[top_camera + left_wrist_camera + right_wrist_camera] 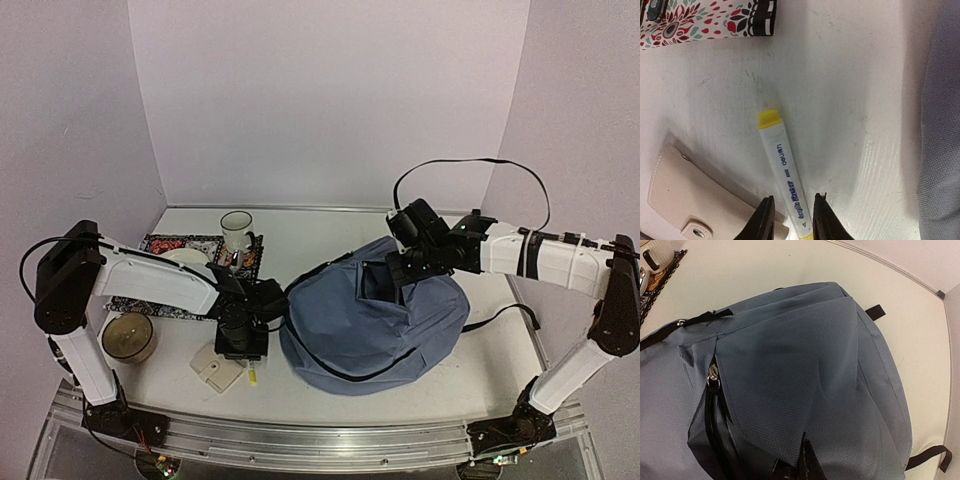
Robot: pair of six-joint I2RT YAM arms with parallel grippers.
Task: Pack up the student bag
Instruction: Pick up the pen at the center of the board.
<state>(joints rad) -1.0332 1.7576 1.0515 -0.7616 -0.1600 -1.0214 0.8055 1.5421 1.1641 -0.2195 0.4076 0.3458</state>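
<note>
The student bag (370,320), blue-grey with black straps, lies mid-table; its zipper is parted and a fabric flap (790,380) is lifted. My right gripper (400,270) is shut on that flap's lower edge, the fingertips (802,465) mostly hidden by cloth. A white marker with yellow ends (785,170) lies flat on the table left of the bag, also seen as the marker (253,377) in the top view. My left gripper (792,212) points down over it, jaws open and straddling its near end, with a small gap on the left side.
A beige snap pouch (685,195) lies just left of the marker. A floral patterned mat (160,245) sits at the back left with a mug (237,232) on it. A round tan container (127,335) stands at the near left.
</note>
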